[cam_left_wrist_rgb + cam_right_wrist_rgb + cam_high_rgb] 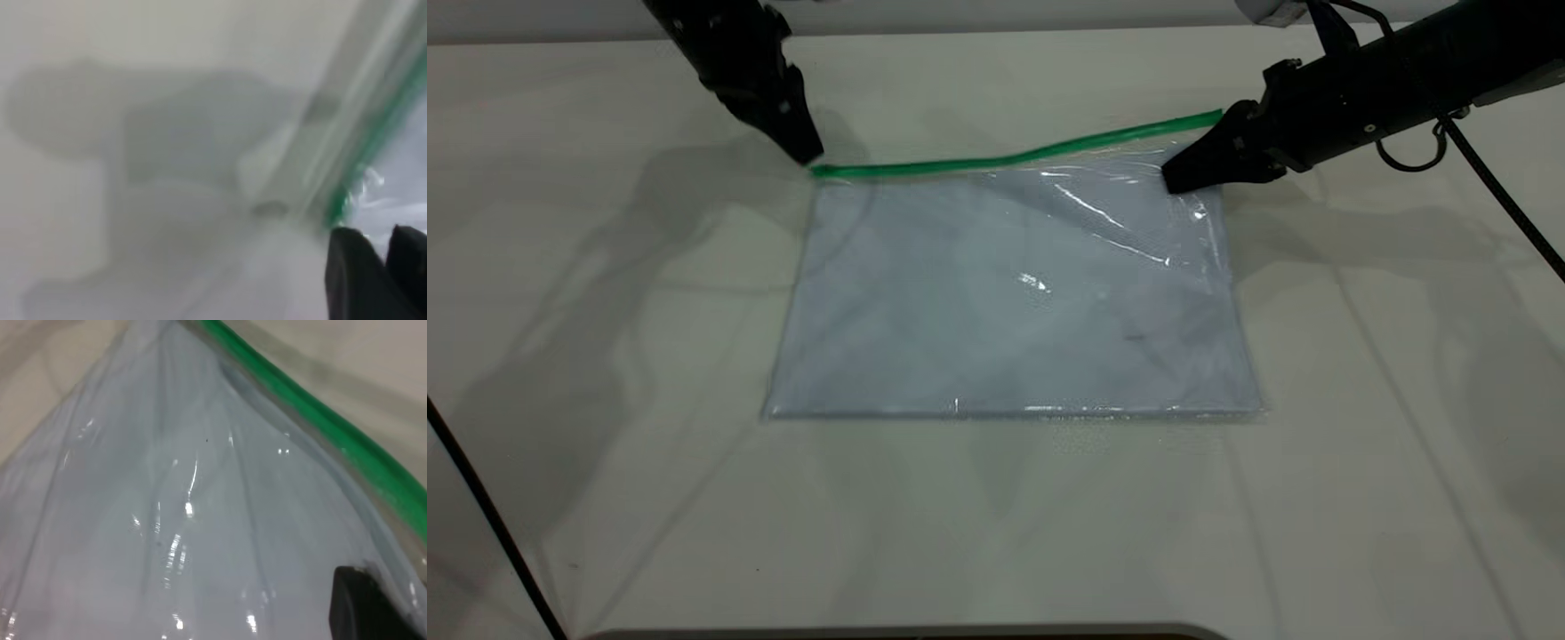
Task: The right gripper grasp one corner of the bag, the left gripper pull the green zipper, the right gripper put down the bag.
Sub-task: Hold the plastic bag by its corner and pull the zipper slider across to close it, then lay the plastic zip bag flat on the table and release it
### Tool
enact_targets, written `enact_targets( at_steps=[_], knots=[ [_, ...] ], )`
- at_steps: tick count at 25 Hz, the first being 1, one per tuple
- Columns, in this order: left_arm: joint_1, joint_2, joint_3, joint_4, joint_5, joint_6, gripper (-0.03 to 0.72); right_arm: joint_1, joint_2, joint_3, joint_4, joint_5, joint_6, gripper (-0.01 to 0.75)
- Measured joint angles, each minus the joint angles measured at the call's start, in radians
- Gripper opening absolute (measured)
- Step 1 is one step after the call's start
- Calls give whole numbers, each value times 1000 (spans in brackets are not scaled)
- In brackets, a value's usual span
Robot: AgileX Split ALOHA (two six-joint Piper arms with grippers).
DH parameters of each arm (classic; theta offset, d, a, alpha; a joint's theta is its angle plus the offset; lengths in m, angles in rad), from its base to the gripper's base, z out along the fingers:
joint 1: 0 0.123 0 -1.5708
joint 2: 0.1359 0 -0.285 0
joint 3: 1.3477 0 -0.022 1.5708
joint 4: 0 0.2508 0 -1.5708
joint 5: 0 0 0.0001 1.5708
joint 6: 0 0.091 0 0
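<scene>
Bag [1014, 302] lies mid-table [996, 533]; right gripper [1178, 178] pinches its far-right corner, lifted; left gripper [807, 153] opening at green zipper [996, 160] far-left end.

The bag [1014, 302] at the frame's centre is clear, glossy plastic film, wrinkled near its upper right corner, with bright glints; pale paper shows through it. Along its top edge the green zipper [996, 160] looks like smooth, shiny plastic. The table [996, 524] is a smooth off-white surface with a soft sheen. Both grippers, the left gripper [805, 151] and the right gripper [1174, 178], are matt black.
</scene>
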Motion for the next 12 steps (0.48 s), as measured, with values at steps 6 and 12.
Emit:
enact_targets(
  at_steps=[6, 12],
  knots=[
    [6, -10, -126, -110, 112, -39, 450, -3, -13, 0, -27, -79, 17, 406],
    [-14, -103, -236, -121, 195, -114, 487, -3, -119, 1, -282, -321, 235, 601]
  ],
)
